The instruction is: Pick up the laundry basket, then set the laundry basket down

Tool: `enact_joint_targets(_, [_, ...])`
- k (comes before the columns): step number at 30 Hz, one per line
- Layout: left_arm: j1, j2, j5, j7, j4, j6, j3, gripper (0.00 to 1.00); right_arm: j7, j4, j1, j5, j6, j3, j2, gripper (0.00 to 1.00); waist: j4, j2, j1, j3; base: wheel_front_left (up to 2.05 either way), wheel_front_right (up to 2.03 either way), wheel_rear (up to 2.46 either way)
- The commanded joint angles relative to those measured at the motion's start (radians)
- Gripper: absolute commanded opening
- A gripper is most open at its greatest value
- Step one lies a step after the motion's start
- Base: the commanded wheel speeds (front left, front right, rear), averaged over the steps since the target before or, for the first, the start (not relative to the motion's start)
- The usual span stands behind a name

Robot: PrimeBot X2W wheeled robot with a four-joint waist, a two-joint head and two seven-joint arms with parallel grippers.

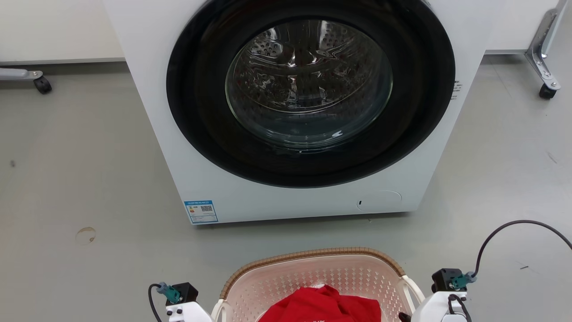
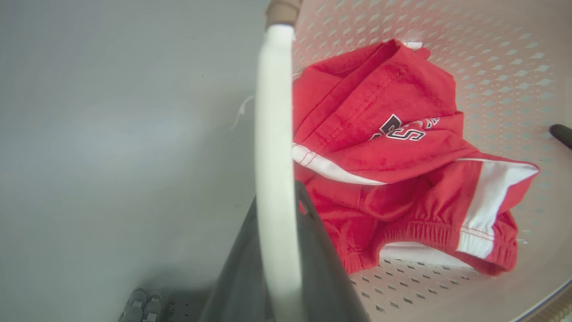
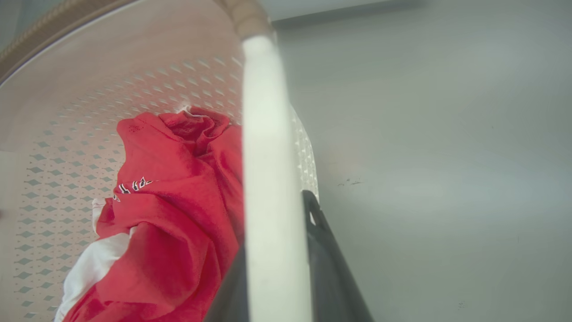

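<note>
The laundry basket, pale pink-cream with diamond holes and a brown woven-look rim, sits at the bottom centre of the head view, in front of the washing machine. A red garment with white stripes lies inside it. My left gripper is shut on the basket's white left handle, which runs between its dark fingers. My right gripper is shut the same way on the white right handle. Both pale wrists flank the basket in the head view, left and right. I cannot tell whether the basket rests on the floor.
A white front-loading washing machine with a shut round glass door stands close behind the basket. Grey floor spreads on both sides. Caster legs stand far left and far right. A black cable loops off my right wrist.
</note>
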Motion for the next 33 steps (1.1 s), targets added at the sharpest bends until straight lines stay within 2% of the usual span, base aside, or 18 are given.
enact_joint_targets(1, [-0.029,0.163,0.004,-0.011,0.076,0.024,0.022,0.00,-0.023,0.070,-0.023,0.017,-0.008,0.000,-0.135,0.00,0.000,0.0000,0.0001,0.000,0.00,0.00,0.00])
enact_joint_targets(33, [-0.036,0.164,0.014,-0.015,0.079,0.024,0.006,0.00,-0.038,0.078,-0.022,0.027,-0.008,0.019,-0.135,0.00,0.012,0.0000,0.0001,-0.012,0.00,0.00,0.00])
